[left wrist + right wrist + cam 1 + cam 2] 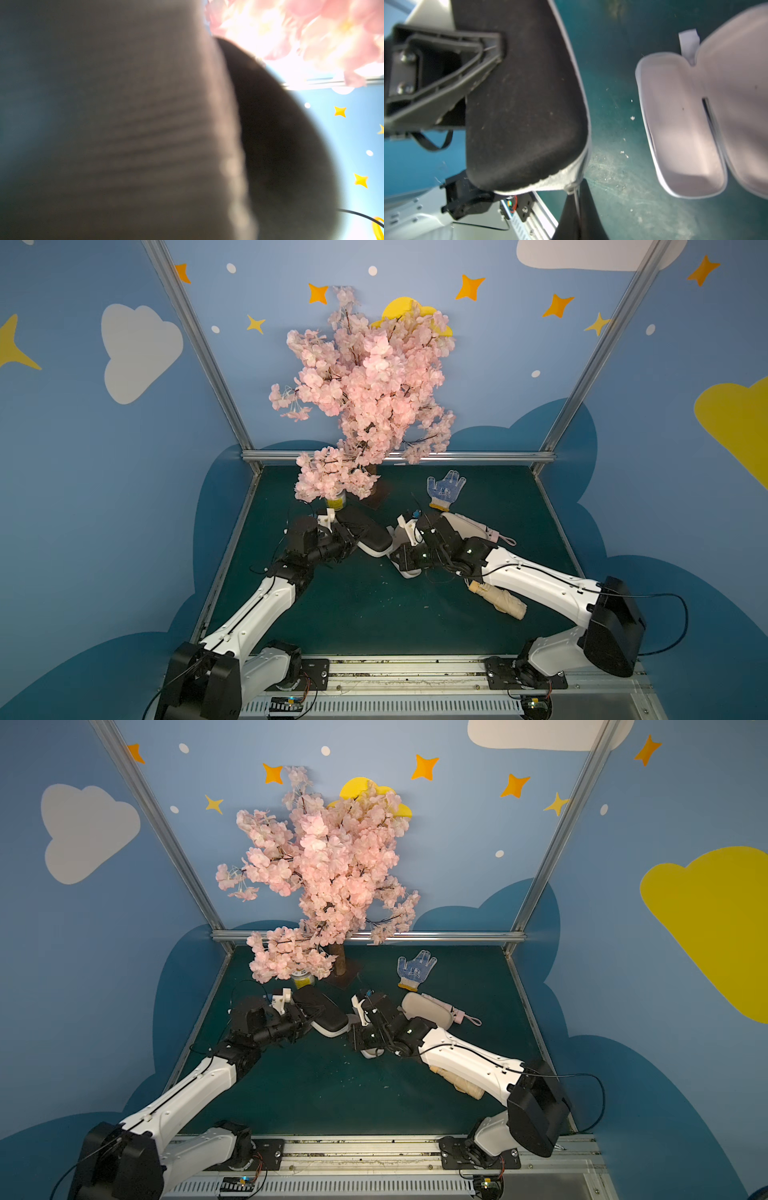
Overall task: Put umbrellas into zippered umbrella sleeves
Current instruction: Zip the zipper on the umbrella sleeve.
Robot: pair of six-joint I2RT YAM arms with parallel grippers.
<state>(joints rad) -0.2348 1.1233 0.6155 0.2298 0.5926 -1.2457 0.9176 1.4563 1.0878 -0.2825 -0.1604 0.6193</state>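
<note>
**Step in hand (judged):** closing the zip on the black sleeve (525, 104).

**Grip state**
- The left gripper (351, 531) is clamping the black sleeve across its body and holding it between the two wrists. It appears to be raised well clear of the table (353, 614).
- The right gripper (576, 199) is pinching its fingers together on the thin zip pull (574, 188) at the sleeve's rounded end.

**Doing the step well**
- The left arm is serving as the anchor, so it should be resisting the pull, not following it.
- The pull should be travelling along the zip edge and round the curved end, not straight away from the shell.
- The pull is thin, so a sharp rise in tension is likely to cause a slip. Tension should be coming on gradually.

**Other task items**
- An open pale sleeve (679, 128) is lying on the table near the black one, lining up and empty.
- A second pale sleeve (461, 526) is lying beyond the right wrist, with a pink umbrella (494, 536) just behind it.
- The cream umbrella (500, 603) is lying partly under the right forearm.

**Hidden or unclear**
- The left wrist view is giving only a close blur of the shell.
- The inside of the black sleeve is not showing, so its contents cannot be confirmed.
- The shell halves are appearing nearly shut, but how far the zip has run is hard to make out.
- In both top views the right arm is covering most of the open pale sleeve.
</note>
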